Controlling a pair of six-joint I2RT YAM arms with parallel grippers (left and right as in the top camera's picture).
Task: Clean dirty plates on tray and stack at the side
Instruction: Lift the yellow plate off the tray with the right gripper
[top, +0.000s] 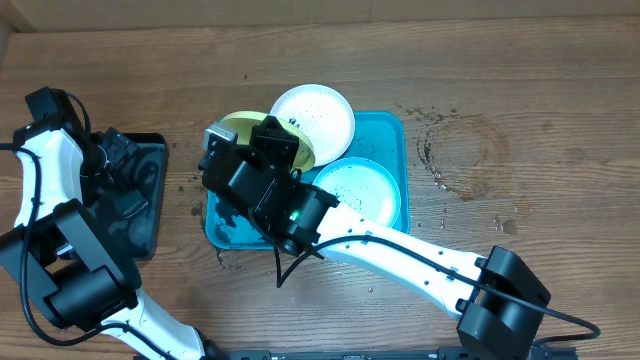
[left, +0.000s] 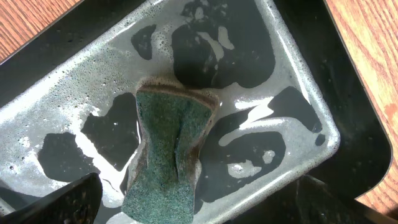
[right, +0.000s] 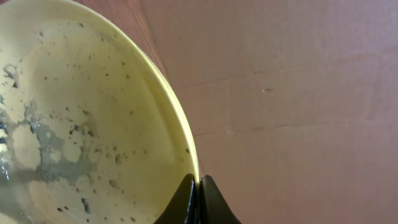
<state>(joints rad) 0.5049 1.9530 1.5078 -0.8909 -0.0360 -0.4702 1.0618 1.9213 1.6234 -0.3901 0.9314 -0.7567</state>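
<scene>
Our right fingers (right: 185, 202) clench the yellow-green plate (right: 93, 124) over the turquoise tray (top: 395, 125), beside the white plate (top: 320, 115) and blue plate (top: 365, 190); overhead, our arm (top: 400, 250) hides the grip. The left wrist and overhead views show the sponge (left: 168, 155) under our released left fingers (left: 71, 199)

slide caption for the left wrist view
Open left hand above a green sponge lying in the wet, soapy black tray.

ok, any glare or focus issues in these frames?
Left wrist: strong glare off the wet black tray around the sponge, which is sharp. Right wrist: yellow plate sharp, backdrop soft. Overhead: even light, no harsh shadows; the right arm covers most of that plate.
</scene>
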